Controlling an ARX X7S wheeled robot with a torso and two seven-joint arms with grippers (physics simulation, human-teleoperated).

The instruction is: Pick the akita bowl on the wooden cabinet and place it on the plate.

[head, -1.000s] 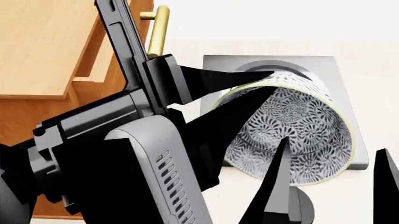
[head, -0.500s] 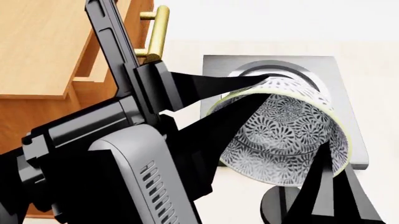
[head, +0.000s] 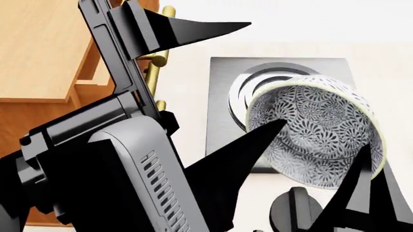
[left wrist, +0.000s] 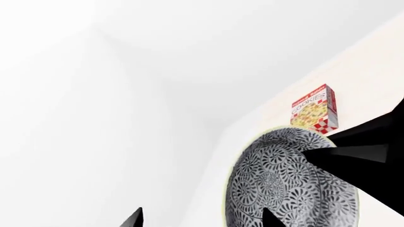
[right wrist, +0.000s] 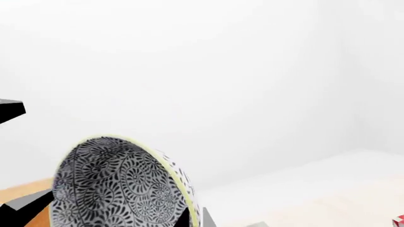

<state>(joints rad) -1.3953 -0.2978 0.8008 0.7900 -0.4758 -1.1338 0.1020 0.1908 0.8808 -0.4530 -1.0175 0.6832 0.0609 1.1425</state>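
Observation:
The akita bowl (head: 316, 128), white with a dense dark lacy pattern, hangs tilted in the air to the right of the wooden cabinet (head: 38, 48). My right gripper (head: 373, 162) comes up from below and is shut on the bowl's rim; in the right wrist view the rim of the bowl (right wrist: 120, 184) sits between its two fingers (right wrist: 208, 218). My left gripper (head: 266, 72) is open wide, one finger high above the bowl and the other beside its lower edge. The left wrist view shows the bowl (left wrist: 284, 184) next to one fingertip (left wrist: 268, 218). The plate is out of view.
A grey square stove plate with concentric rings (head: 223, 96) lies on the pale counter under the bowl, with a black knob (head: 293, 212) in front of it. The cabinet's brass handle (head: 152, 72) runs behind my left arm. A cookies box (left wrist: 313, 108) stands farther off.
My left gripper has opened, its upper finger swinging up off the bowl. The right gripper rose and took the rim, and the bowl shifted right.

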